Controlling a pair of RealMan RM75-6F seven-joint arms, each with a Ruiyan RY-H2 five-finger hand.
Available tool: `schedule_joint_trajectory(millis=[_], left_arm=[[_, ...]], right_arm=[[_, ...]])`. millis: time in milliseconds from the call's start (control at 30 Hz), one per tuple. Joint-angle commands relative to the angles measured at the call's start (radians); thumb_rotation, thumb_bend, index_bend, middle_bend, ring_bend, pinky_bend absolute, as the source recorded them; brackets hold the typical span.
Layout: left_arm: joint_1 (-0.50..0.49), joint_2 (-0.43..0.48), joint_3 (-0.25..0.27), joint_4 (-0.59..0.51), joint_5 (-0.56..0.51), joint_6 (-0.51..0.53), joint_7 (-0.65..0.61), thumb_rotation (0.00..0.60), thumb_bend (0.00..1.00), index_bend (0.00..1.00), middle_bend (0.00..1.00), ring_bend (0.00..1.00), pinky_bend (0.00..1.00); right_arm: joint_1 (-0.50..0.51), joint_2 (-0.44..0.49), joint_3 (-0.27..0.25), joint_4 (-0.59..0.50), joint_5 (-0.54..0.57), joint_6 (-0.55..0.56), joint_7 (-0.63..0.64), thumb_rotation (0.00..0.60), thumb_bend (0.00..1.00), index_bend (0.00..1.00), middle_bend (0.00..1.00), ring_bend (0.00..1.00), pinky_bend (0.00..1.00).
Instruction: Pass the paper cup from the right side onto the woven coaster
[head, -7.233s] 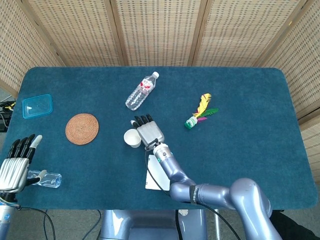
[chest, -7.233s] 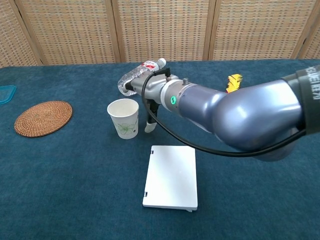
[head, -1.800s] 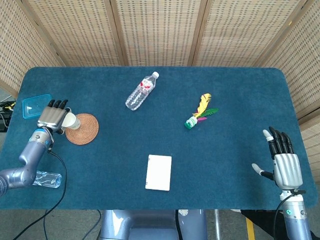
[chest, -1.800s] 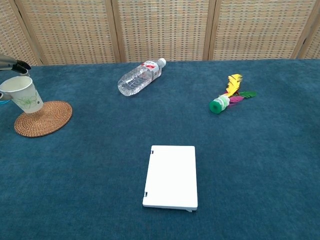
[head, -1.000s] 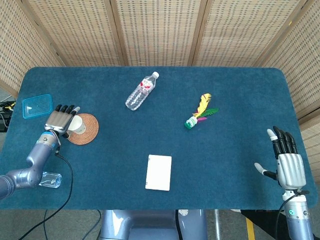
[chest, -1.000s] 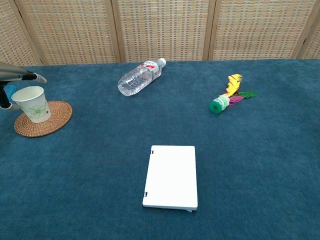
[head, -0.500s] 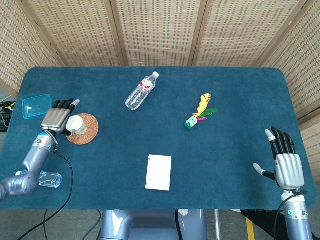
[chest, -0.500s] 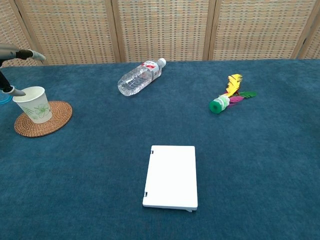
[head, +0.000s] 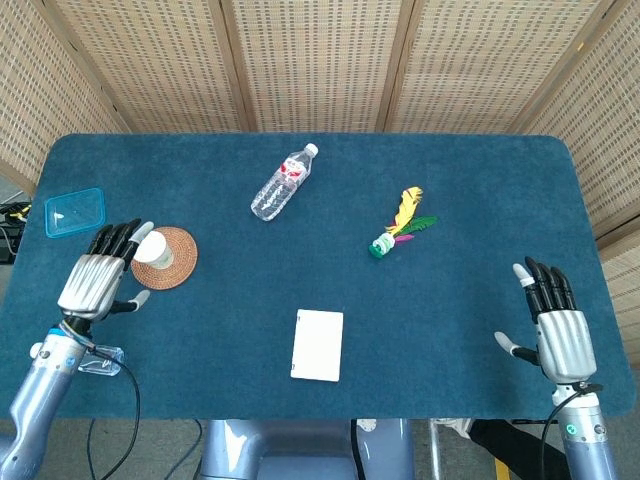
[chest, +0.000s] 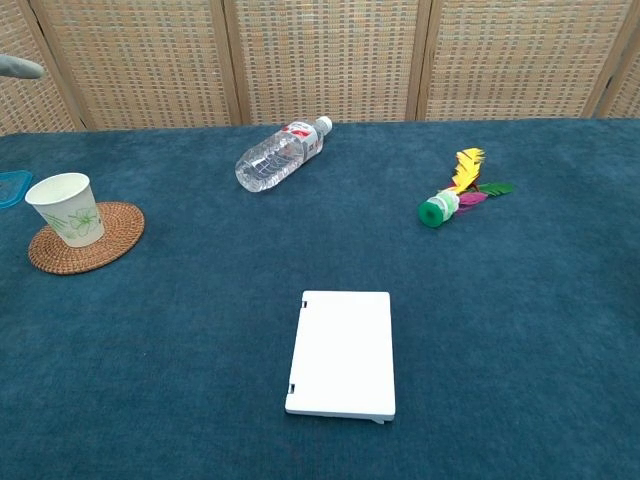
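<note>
The white paper cup (head: 153, 249) (chest: 67, 209) with a green print stands upright on the round woven coaster (head: 172, 260) (chest: 98, 245) at the left of the blue table. My left hand (head: 97, 284) hovers just left of and nearer than the cup, fingers spread, holding nothing and apart from the cup. In the chest view only a fingertip (chest: 20, 68) of it shows at the top left edge. My right hand (head: 555, 333) is raised at the table's near right corner, open and empty.
A clear water bottle (head: 283, 182) (chest: 279, 154) lies at the back centre. A feathered shuttlecock (head: 397, 228) (chest: 456, 190) lies to the right, a white flat box (head: 318, 345) (chest: 342, 353) near the front. A blue lid (head: 74, 212) and a small clear bottle (head: 97, 359) sit at the left.
My left hand has let go of the cup and drawn back toward the near left, rising. The cup stays on the coaster. The right hand rose and moved far to the right.
</note>
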Motion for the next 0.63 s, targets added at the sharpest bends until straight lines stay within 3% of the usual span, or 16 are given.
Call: schedule_joint_trajectory(millis=[33,200,300,633], left_arm=[[0.091,-0.057,0.054,-0.025,0.066,0.109,0.058,0.6,0.27,0.0,0.0,0.0,0.0],[0.181,-0.131,0.1,0.009,0.133,0.188,0.096,0.6,0.26,0.0,0.0,0.0,0.0],[0.211,-0.147,0.119,0.045,0.155,0.183,0.084,0.6,0.27,0.0,0.0,0.0,0.0],[0.27,-0.131,0.099,0.07,0.22,0.233,0.099,0.6,0.26,0.0,0.0,0.0,0.0]], right_arm=[[0.001,0.0,-0.004,-0.004,-0.007,0.0,-0.008,0.6,0.08,0.03,0.0,0.0,0.0],[0.007,-0.003,-0.007,-0.002,-0.002,-0.019,-0.024,0.6,0.08,0.03,0.0,0.0,0.0],[0.009,-0.006,-0.008,0.001,0.006,-0.031,-0.025,0.6,0.08,0.03,0.0,0.0,0.0],[0.01,-0.003,-0.014,-0.001,0.015,-0.049,-0.031,0.6,0.08,0.03,0.0,0.0,0.0]])
